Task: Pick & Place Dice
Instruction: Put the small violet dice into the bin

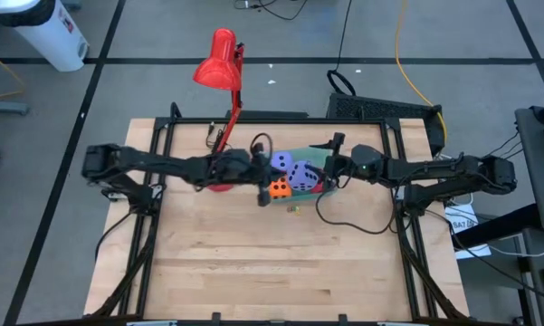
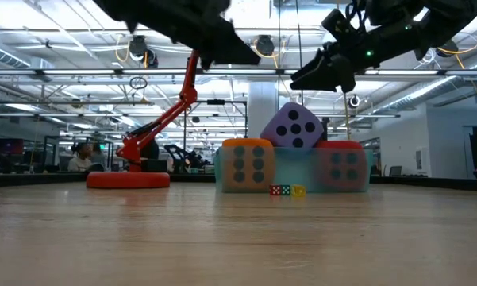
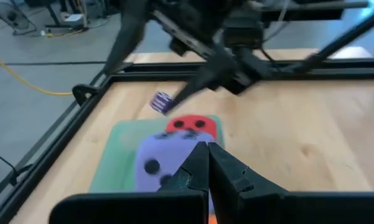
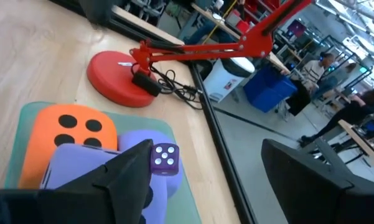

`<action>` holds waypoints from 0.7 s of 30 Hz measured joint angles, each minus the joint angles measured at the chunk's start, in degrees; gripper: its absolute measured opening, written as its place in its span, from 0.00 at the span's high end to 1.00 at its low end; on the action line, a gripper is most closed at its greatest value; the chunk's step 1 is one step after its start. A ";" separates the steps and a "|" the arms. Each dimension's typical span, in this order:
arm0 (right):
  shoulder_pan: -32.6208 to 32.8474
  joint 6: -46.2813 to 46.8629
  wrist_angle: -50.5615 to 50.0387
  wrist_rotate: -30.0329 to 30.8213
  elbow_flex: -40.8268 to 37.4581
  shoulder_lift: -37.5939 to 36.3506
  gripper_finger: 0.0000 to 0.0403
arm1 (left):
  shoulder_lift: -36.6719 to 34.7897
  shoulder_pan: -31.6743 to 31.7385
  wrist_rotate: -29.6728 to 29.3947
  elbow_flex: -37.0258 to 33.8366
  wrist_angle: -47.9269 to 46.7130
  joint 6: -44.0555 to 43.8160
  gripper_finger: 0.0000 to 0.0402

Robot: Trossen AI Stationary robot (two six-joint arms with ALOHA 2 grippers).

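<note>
Several large foam dice sit in a shallow green tray (image 1: 313, 158) at the table's middle: orange (image 1: 281, 188), red (image 2: 343, 167), and lavender (image 2: 294, 125) resting on top of the others. My left gripper (image 3: 206, 149) is shut and hovers just above the lavender die (image 3: 158, 158), coming from the tray's left. My right gripper (image 4: 208, 152) stands open over the tray's right side. A small purple die (image 4: 166, 158) with white pips shows right at one of its fingertips (image 4: 137, 163), up in the air. My right gripper has the small purple die (image 3: 160, 101) beside the tip of one finger, above the tray. The other finger stands far from it. I cannot tell whether the finger touches the die.
A red desk lamp stands with its base (image 1: 219, 186) left of the tray, its arm reaching toward the far edge. Tiny coloured dice (image 2: 286, 190) lie on the wood in front of the tray. Bare wood stretches toward the near edge. A black frame (image 3: 81, 93) rims the table.
</note>
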 joint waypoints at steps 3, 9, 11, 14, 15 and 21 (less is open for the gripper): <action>0.00 0.01 0.35 -0.08 0.00 0.00 0.28 | 4.18 1.68 1.25 2.91 2.13 -0.05 1.00; 0.00 -1.09 -0.54 0.04 0.00 0.51 0.28 | 10.22 3.58 6.13 9.82 2.11 -0.49 1.00; 0.00 -1.30 -0.50 0.07 0.00 0.71 0.28 | 11.50 3.63 6.36 11.49 2.00 -0.89 1.00; 0.00 -1.33 -0.42 0.12 0.00 0.96 0.28 | 13.20 3.89 6.55 13.46 1.14 -0.87 1.00; 0.00 -1.51 -0.35 0.11 0.00 0.94 0.28 | 13.75 4.07 6.55 13.91 0.72 -0.72 1.00; 0.00 -1.95 0.34 0.01 0.00 0.94 0.28 | 16.12 6.57 9.24 15.86 0.53 -1.55 1.00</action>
